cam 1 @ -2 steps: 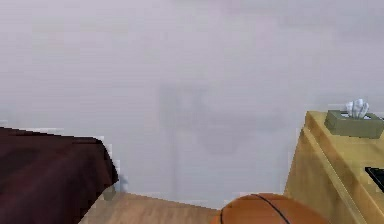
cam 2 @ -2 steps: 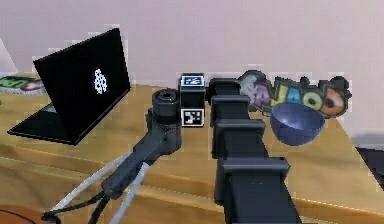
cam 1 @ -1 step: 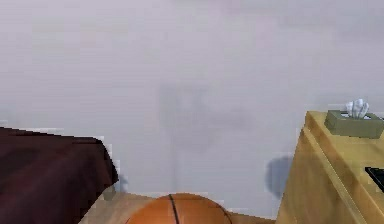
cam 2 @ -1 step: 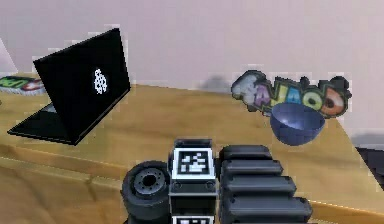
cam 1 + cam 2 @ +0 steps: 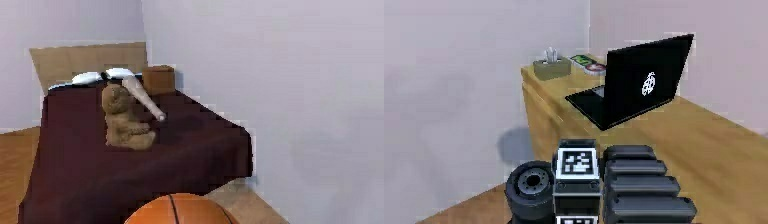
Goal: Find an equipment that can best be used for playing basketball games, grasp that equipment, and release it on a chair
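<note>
**A:** Orange with dark seams: the basketball sits at the bottom edge of the forward view, near the middle, with its lower part cut off by the frame.

**B:** And above it?

**A:** A bed under a dark maroon cover takes up the left and middle. Its wooden headboard stands at the upper left, against the pale wall. A brown bear sits on the cover near the frame's centre. A pale bat slants past its head. Pillows lie below the headboard, and a brown box is just right of them. Wooden floor runs along the lower left.

**B:** The arm side view?

**A:** A wooden desk runs from the upper middle down to the right edge. On it a laptop stands open, the back of its dark lid facing the camera. A tissue box is at the desk's far corner, upper middle.

**B:** The gripper?

**A:** At the bottom edge. The arm is the dark ribbed bar, with a white square to its left. Left of that is the gripper, a dark round body.

**B:** Jaws apart or together?

**A:** I cannot tell. Its far end can't be made out, so I also cannot tell whether it holds anything.
</note>
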### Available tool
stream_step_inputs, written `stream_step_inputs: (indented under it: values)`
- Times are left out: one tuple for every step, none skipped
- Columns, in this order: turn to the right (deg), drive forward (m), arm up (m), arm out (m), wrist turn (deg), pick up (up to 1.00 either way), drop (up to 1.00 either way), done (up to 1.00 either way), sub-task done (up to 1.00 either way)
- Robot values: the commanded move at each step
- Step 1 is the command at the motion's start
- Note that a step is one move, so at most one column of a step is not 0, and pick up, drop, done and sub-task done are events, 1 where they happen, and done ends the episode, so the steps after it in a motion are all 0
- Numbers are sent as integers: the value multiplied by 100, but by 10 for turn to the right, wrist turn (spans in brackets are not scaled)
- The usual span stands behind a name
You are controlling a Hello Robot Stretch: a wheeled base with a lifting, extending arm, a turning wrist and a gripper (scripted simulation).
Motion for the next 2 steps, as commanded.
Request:
stream_step_inputs:
  values:
    - [-450,0,0,0,0,0,0,0,0]
    - [-390,0,0,0,0,0,0,0,0]
